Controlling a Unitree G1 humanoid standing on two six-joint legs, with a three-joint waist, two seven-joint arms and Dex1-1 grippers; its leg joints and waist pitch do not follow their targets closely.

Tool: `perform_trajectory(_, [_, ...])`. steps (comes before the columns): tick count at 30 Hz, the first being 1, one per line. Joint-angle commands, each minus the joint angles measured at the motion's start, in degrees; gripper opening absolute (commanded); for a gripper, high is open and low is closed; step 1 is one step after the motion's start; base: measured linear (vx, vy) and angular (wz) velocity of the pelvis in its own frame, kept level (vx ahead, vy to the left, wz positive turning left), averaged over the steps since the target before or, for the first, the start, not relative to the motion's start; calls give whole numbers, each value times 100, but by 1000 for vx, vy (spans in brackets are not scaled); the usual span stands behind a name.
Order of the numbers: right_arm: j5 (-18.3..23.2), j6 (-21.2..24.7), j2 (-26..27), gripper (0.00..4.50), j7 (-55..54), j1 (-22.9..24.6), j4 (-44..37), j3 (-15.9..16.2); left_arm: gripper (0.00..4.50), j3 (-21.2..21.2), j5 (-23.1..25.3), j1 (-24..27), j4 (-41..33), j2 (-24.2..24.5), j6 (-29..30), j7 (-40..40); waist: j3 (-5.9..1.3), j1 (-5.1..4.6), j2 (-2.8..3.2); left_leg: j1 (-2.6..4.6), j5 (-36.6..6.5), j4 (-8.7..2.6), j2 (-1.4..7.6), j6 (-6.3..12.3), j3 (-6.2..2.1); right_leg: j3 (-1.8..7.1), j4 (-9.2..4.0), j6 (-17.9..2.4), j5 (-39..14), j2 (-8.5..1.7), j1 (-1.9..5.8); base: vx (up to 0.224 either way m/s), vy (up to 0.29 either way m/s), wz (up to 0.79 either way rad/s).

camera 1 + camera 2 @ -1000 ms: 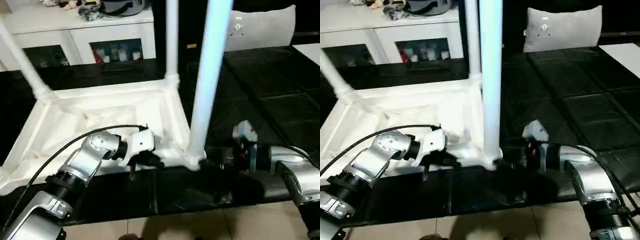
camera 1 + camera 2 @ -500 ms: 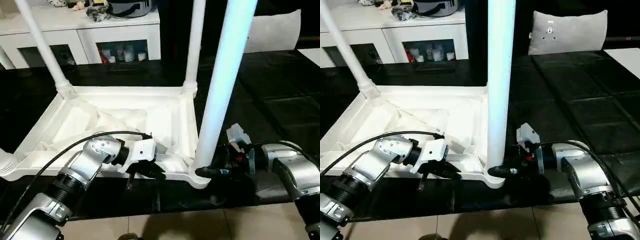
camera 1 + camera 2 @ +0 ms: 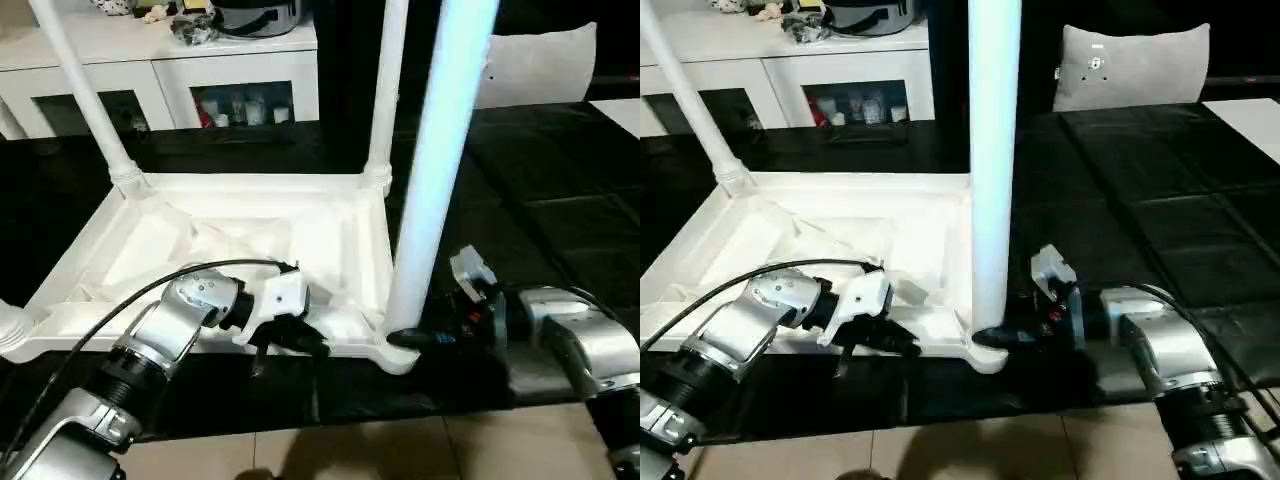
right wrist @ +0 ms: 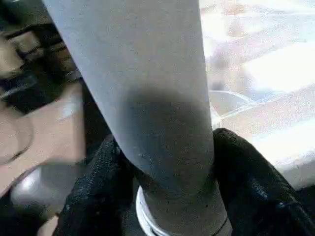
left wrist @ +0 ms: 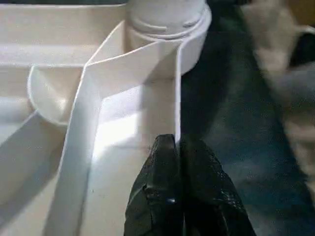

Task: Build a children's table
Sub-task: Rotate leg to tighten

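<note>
Plastic, white and ribbed: the upturned rectangular tabletop (image 3: 250,250) lies on the dark table with tapered white tubular legs standing up from its corners. The nearest leg (image 3: 440,160) rises straight out of the right gripper (image 4: 167,196), whose two black fingers (image 4: 246,182) sit against either side of its base, just above the round corner socket (image 3: 395,352). The left gripper (image 5: 176,162) has its fingers pressed together over the thin front rim of the tabletop, beside that same socket. The parts look light, hollow and stiff, but smooth, so I'd expect a tube to slip or twist in a loose pinch. Low on the leg, near the socket, looks the sensible hold; higher up it would lever.
</note>
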Motion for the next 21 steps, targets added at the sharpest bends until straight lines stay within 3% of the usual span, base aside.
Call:
perform_trajectory(1, [-223,398,528,210,-1453,-423,411,-134,0,5,-180,-172,-143,-615,375,568,-293,-99,-141,-38,-1499,-379,0,143,-42,77,-611,-208,-3627,-260,296,0,0,0])
perform_trajectory(2, [-410,452,861,209,-2370,-634,710,-281,0,192,-148,-309,2,-887,657,1102,-309,-192,-112,-17,-1605,-355,-12,78,-57,32,-654,-73,-3789,-270,283,0,0,0])
perform_trajectory(3, [-410,452,861,209,-2370,-634,710,-281,0,192,-148,-309,2,-887,657,1102,-304,-257,-110,-5,-1673,-340,-19,58,-61,12,-677,-43,-3833,-262,263,0,0,0])
perform_trajectory(4, [-507,473,1105,209,-3050,-782,955,-427,0,329,-94,-446,169,-1094,820,1543,-323,-402,-107,13,-1847,-321,-21,94,-94,-35,-729,13,-3781,-275,276,0,0,0])
perform_trajectory(7, [-577,385,1343,209,-3647,-928,1247,-545,0,449,8,-619,419,-1323,847,2039,-356,-547,-66,-45,-1933,-367,26,237,-134,-71,-706,-116,-3295,-282,354,0,0,0])
perform_trajectory(9, [-830,-196,1460,209,-3991,-951,1390,-481,0,573,3,-702,514,-1498,881,2357,-395,-599,-42,-85,-1786,-384,68,311,-147,-42,-659,-312,-2766,-324,378,0,0,0])
perform_trajectory(10, [-908,-368,1539,209,-4132,-951,1418,-519,0,630,4,-721,505,-1565,917,2476,-400,-591,-75,-98,-1572,-377,44,375,-119,-5,-628,-517,-2459,-328,368,0,0,0])
perform_trajectory(11, [-815,-370,1614,209,-4116,-942,1422,-613,0,641,17,-725,490,-1584,927,2503,-402,-581,-84,-95,-1528,-375,39,399,-113,2,-616,-561,-2438,-321,369,0,0,0])
perform_trajectory(13, [-627,-402,1768,260,-4068,-870,1275,-827,0,619,109,-703,446,-1578,921,2492,-425,-531,-70,-84,-1245,-368,52,515,-91,47,-569,-705,-2200,-326,371,0,0,0])
perform_trajectory(15, [-588,-441,1761,274,-3973,-812,1175,-841,0,574,147,-684,431,-1531,851,2426,-431,-500,-68,-84,-1112,-371,69,563,-86,62,-540,-776,-2017,-319,371,0,0,0])
perform_trajectory(16, [-564,-470,1746,283,-3895,-774,1111,-839,0,540,171,-672,426,-1493,794,2374,-454,-447,-73,-98,-863,-361,79,626,-77,84,-491,-863,-1720,-319,387,0,0,0])
perform_trajectory(19, [-449,-699,1429,307,-3329,-550,887,-712,0,410,196,-634,491,-1281,485,2174,-468,-347,-65,-103,-634,-347,94,704,-73,111,-418,-970,-1323,-317,395,0,0,0])
perform_trajectory(21, [-359,-754,1143,327,-2773,-404,716,-649,0,357,200,-598,503,-1124,265,1956,-457,-273,-72,-111,-631,-337,79,738,-49,114,-417,-961,-1381,-324,409,0,0,0])
